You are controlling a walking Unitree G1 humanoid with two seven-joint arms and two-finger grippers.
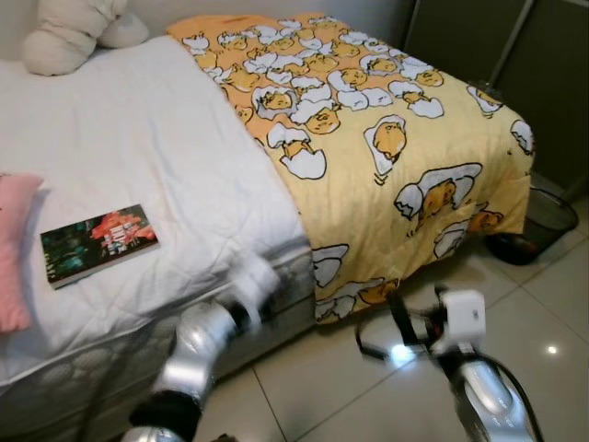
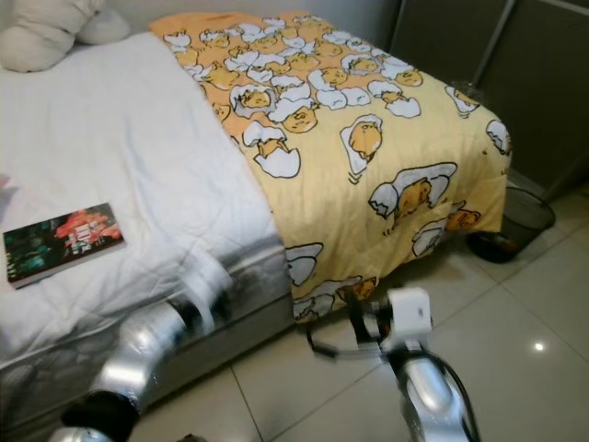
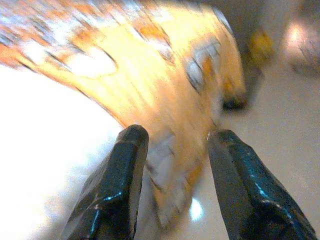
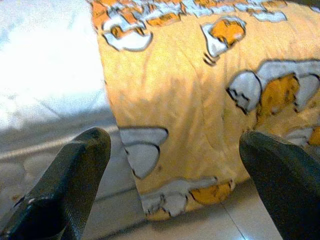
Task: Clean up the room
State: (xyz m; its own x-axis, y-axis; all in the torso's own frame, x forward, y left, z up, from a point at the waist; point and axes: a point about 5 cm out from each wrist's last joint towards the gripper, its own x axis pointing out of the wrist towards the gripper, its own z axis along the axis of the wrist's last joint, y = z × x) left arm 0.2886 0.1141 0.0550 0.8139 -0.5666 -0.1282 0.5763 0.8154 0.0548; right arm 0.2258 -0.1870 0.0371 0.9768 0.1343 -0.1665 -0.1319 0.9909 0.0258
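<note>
Beside the bed's foot corner, the right end effector gapes wide, the left only partly, facing the quilted yellow blanket; head views add a glossy book.

yellow blanket draped over bed, book flat

We see a soft cloth blanket, matt yellow with a printed egg pattern, draped over a white quilted bedsheet whose stitched surface looks faintly puckered. The mattress side below shows grey quilted fabric. A book lies on the sheet with a glossy paper cover. A pink cloth pillow and a cream plush toy both look matt and soft. The floor is glossy pale tile that mirrors a light. The wastebasket is dark wire mesh. Our arms are brushed silver metal, and the left gripper's fingers are shiny black plastic.
</note>
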